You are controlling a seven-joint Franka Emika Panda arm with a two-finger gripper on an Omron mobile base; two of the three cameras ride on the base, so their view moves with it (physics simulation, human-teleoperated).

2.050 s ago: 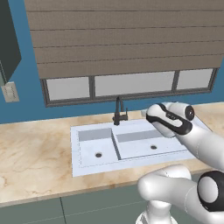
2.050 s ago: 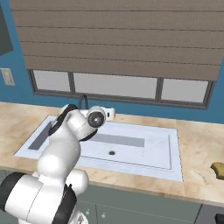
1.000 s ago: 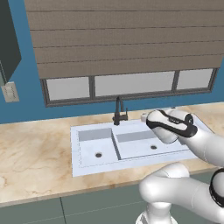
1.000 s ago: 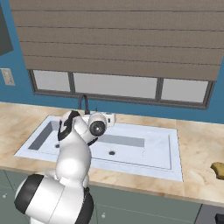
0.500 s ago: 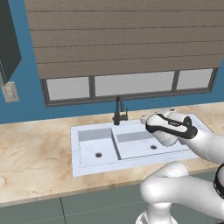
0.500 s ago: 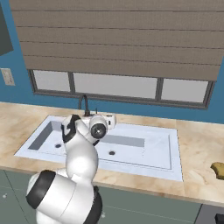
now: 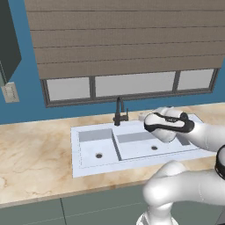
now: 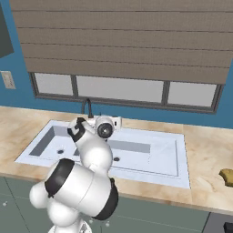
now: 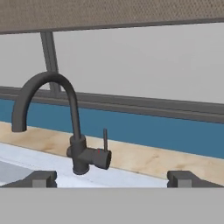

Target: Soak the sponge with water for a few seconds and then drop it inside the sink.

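Hand view: the gripper [image 9: 112,178], fingers spread and empty, faces the dark faucet [image 9: 76,131] just ahead over the sink [image 7: 132,151]. Right base view alone shows the sponge [image 8: 226,175], on the counter [image 8: 209,154] far to the gripper's right.

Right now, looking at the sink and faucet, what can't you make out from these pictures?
- Sponge: right base view, a small yellow shape at the right edge of the counter, partly cut off.
- Gripper: hand view, fingertips wide apart; in both base views the arm's white body hides them.
- Faucet: hand view, no stream under the spout.
- Sink: the arm covers its right end in the left base view.
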